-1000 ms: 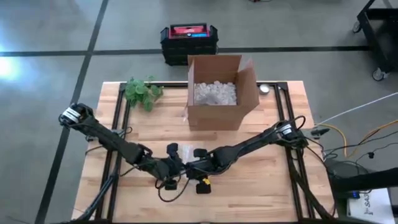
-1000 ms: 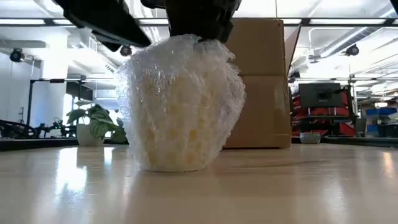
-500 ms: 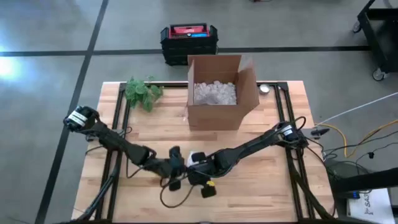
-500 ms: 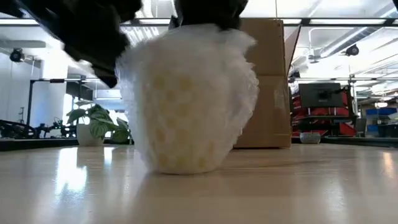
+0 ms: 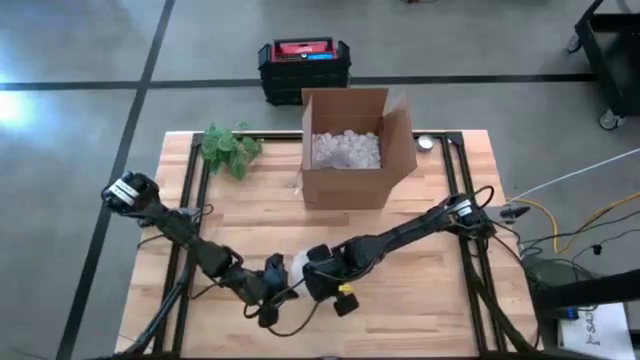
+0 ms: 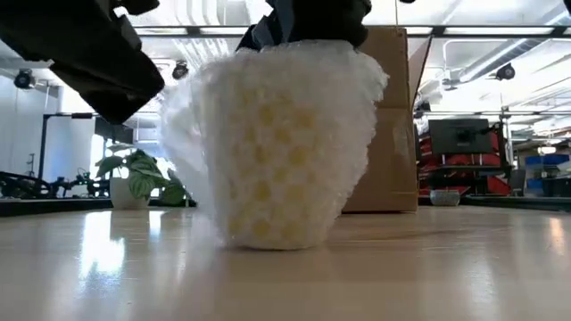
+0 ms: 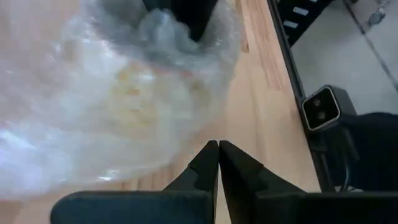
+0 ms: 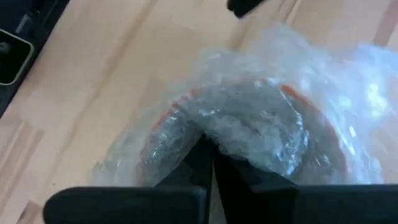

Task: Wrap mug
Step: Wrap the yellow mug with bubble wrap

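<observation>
- Bubble-wrapped mug (image 6: 278, 152) stands upright on the wooden table (image 5: 440, 300), near its middle.
- Right gripper (image 8: 210, 146) is clamped on the bubble wrap (image 8: 261, 124) gathered at the mug's top.
- Left gripper (image 7: 218, 149) sits beside the mug, fingers closed and empty.

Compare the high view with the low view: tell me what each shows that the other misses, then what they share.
Only the high view shows the packing fill inside the open cardboard box, the black and red case on the floor beyond the table, and both arms whole, the left gripper and right gripper meeting at the bundle.

Only the low view shows the bubble-wrapped mug side-on, standing upright on the table, with yellow showing through the wrap.

Both show the box, the plant and the wrapped mug.
</observation>
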Robot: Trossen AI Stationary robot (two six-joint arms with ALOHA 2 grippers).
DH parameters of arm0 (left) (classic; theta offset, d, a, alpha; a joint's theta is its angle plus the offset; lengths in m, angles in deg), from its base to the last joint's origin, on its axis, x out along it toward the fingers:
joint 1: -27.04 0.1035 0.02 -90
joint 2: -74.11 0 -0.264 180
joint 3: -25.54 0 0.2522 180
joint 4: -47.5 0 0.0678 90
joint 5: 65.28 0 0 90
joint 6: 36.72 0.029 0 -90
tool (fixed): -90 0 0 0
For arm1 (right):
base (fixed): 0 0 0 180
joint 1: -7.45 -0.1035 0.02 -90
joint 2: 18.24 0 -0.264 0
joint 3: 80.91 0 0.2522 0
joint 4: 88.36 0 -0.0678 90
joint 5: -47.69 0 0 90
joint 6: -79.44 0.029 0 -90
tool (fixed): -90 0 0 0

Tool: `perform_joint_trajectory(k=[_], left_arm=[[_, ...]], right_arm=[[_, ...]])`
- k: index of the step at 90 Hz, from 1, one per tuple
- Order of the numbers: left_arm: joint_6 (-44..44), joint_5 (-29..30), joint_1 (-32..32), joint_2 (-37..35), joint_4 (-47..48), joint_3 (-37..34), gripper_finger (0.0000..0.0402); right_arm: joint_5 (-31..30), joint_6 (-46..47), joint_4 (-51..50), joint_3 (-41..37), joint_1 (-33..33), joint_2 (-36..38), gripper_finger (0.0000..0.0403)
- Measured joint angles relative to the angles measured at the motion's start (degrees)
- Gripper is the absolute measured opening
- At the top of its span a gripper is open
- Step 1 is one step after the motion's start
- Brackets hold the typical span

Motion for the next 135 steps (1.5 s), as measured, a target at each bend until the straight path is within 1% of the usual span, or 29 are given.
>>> perform_joint_trajectory(k=[5, 10, 19, 25, 28, 33, 40, 46, 57, 62, 68, 76, 84, 99, 108, 124, 129, 135], left_arm=[[0.1, 0.9, 0.0, -1.8, 1.4, 0.0, 0.0001], [-0.2, 3.3, 0.0, -3.9, 4.7, 0.0, 0.0000], [-4.1, 8.7, 0.0, -6.8, 15.5, 0.0, 0.0000], [-7.0, 12.6, 0.1, -7.1, 22.1, -0.7, 0.0000], [-7.7, 15.0, 0.1, -7.0, 23.9, -1.3, 0.0000], [-7.7, 18.6, 0.4, -6.5, 23.6, -2.3, 0.0000], [-5.1, 21.3, 1.5, -5.7, 18.7, -4.1, 0.0000], [-0.3, 20.5, 3.3, -4.6, 12.3, -5.9, 0.0000], [9.2, 15.6, 7.3, -2.0, -1.5, -8.6, 0.0000], [11.4, 12.6, 9.1, -0.6, -5.7, -9.4, 0.0000], [12.2, 8.2, 10.5, 0.9, -8.3, -9.5, 0.0000], [12.3, 2.7, 10.4, 2.1, -9.2, -8.4, 0.0000], [11.6, 0.1, 8.1, 2.8, -9.1, -7.2, 0.0000], [8.1, 0.0, 2.7, 3.0, -9.2, -5.0, 0.0000], [5.5, 0.2, 0.6, 3.0, -9.2, -4.3, 0.0000], [4.2, 0.4, 0.1, 2.9, -8.8, -4.3, 0.0000], [4.2, 0.4, 0.1, 2.8, -8.6, -4.3, 0.0000], [4.2, 0.4, 0.1, 2.1, -7.6, -3.8, 0.0000]], right_arm=[[0.0, 0.2, 0.0, 0.0, 0.0, 0.0, 0.0002], [0.0, 0.2, 0.1, 0.0, -0.1, 0.0, 0.0002], [0.0, 0.2, 0.1, 0.0, -0.2, 0.0, 0.0002], [0.0, 0.2, 0.2, 0.0, -0.2, 0.0, 0.0002], [0.0, 0.2, 0.2, 0.0, -0.2, 0.0, 0.0002], [0.0, 0.1, 0.2, 0.0, -0.2, 0.1, 0.0002], [0.1, 0.0, 0.3, 0.1, -0.2, 0.1, 0.0002], [0.1, 0.0, 0.6, 0.1, -0.2, 0.1, 0.0002], [0.1, 0.0, 1.4, 0.1, -0.2, 0.1, 0.0002], [0.1, 0.0, 1.4, 0.1, -0.2, 0.1, 0.0002], [0.2, 0.0, 1.5, 0.1, -0.2, 0.1, 0.0002], [0.2, 0.0, 1.5, 0.1, -0.2, 0.1, 0.0002], [0.3, -0.1, 1.6, 0.1, -0.2, 0.1, 0.0002], [0.4, -3.2, 1.6, 0.1, -0.2, 0.1, 0.0002], [0.4, -3.9, 1.3, 0.1, -0.2, 0.2, 0.0002], [0.2, -4.1, 1.3, 0.1, -0.1, 0.3, 0.0002], [0.0, -2.8, 1.3, 0.1, -0.1, 0.4, 0.0002], [-1.8, 0.4, 1.5, 0.1, -0.1, 0.5, 0.0002]])
